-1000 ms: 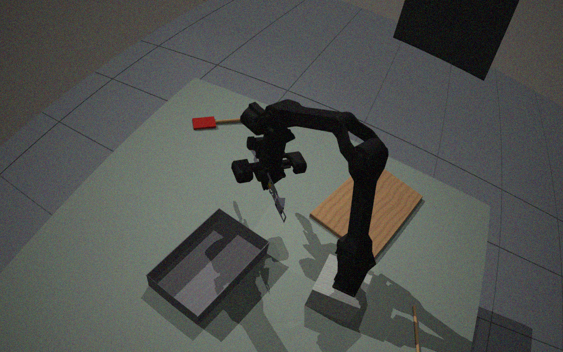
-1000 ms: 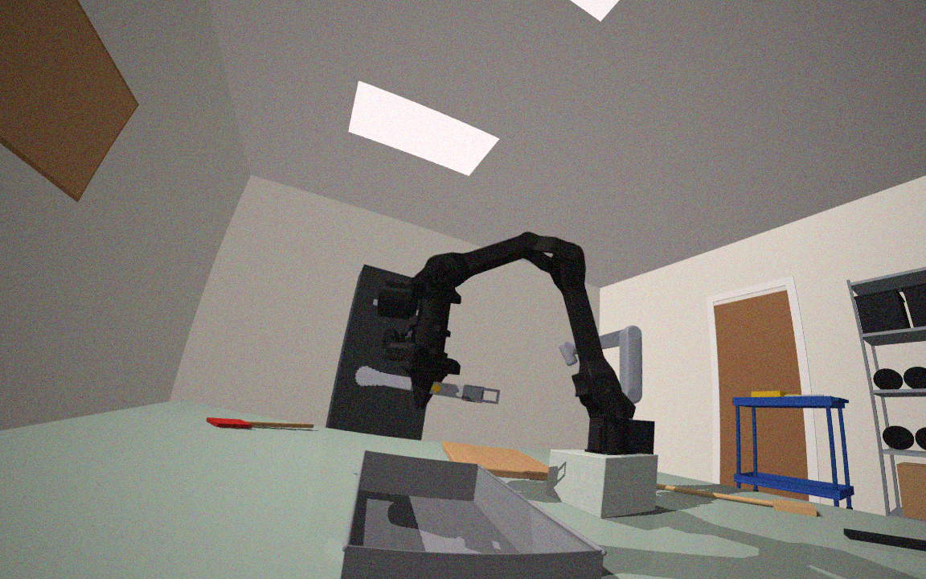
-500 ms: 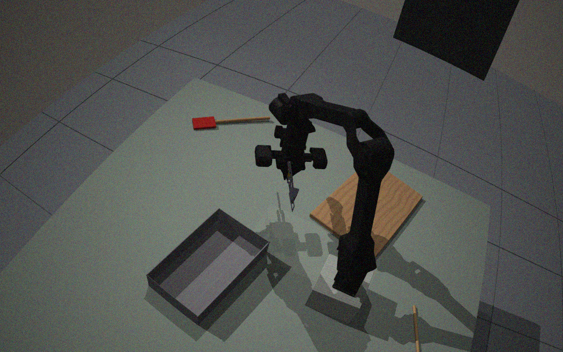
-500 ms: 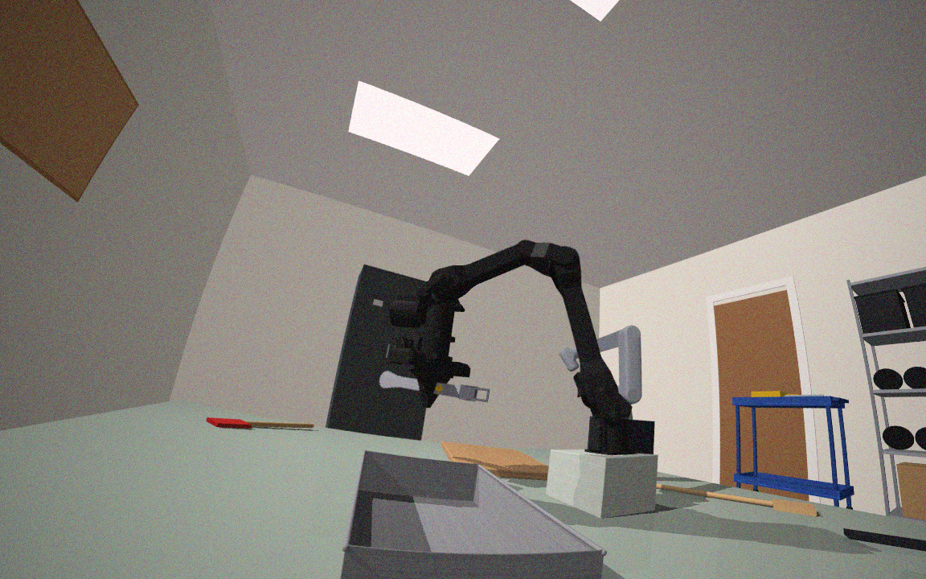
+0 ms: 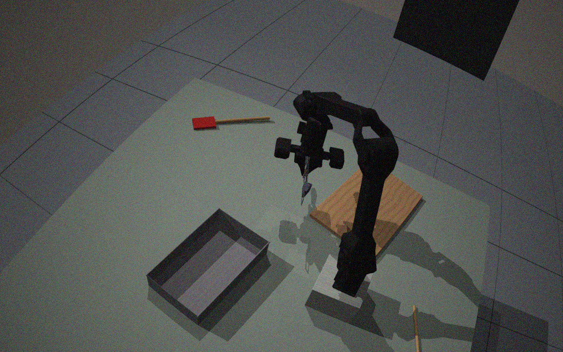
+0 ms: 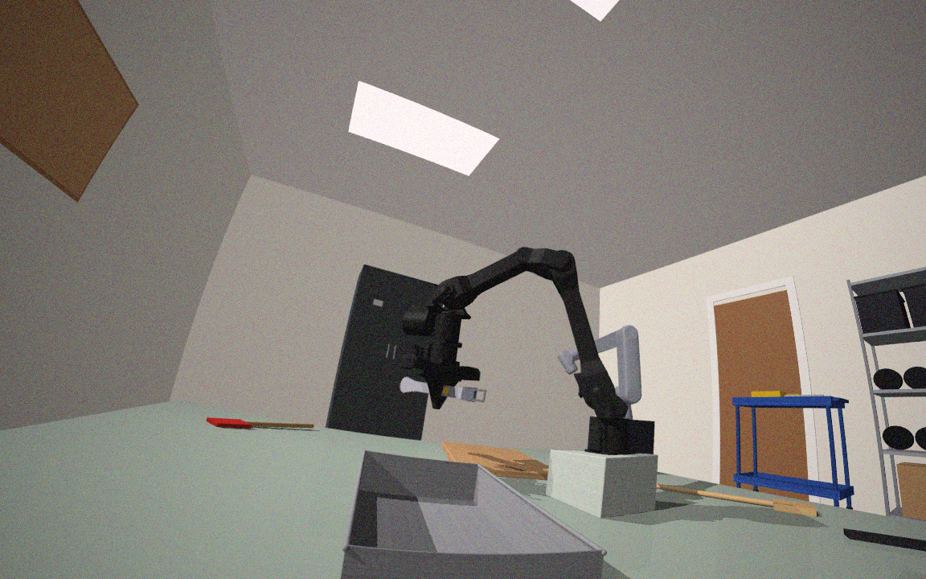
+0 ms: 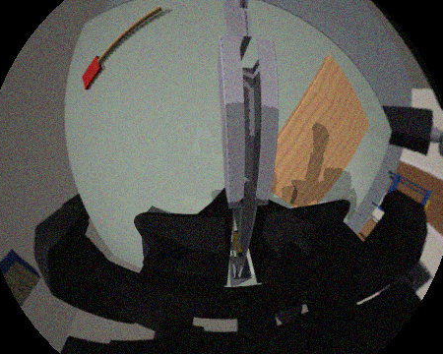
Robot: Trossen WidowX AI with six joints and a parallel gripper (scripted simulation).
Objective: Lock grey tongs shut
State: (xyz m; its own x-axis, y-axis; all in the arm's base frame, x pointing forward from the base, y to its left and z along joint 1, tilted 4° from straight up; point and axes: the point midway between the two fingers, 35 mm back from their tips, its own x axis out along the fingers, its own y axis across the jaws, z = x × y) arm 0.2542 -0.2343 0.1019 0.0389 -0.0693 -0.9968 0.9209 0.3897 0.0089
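My gripper [image 5: 304, 173] [image 6: 436, 404] [image 7: 233, 188] is shut on the grey tongs [image 5: 306, 188] [image 6: 469, 393] [image 7: 234, 152], held across the fingers high above the table. In the exterior view they lie roughly level, the pale tips on the left and the loop end on the right, slightly lower. Their two arms are close together with a narrow gap. Whether the lock holds cannot be seen. The wooden board [image 5: 399, 203] [image 6: 463, 453] [image 7: 332, 93] lies flat and bare, to the right of the tongs in the top view. The roasting tin [image 5: 172, 299] [image 6: 473, 564] holds nothing visible.
A red-headed tool [image 5: 204, 122] [image 6: 227, 422] [image 7: 92, 73] with a wooden handle lies at the far side. A wooden tool [image 5: 415, 326] [image 6: 793, 507] lies beyond the arm's pale base block [image 5: 334, 301] [image 6: 628, 486]. The block stands beside tin and board, near both.
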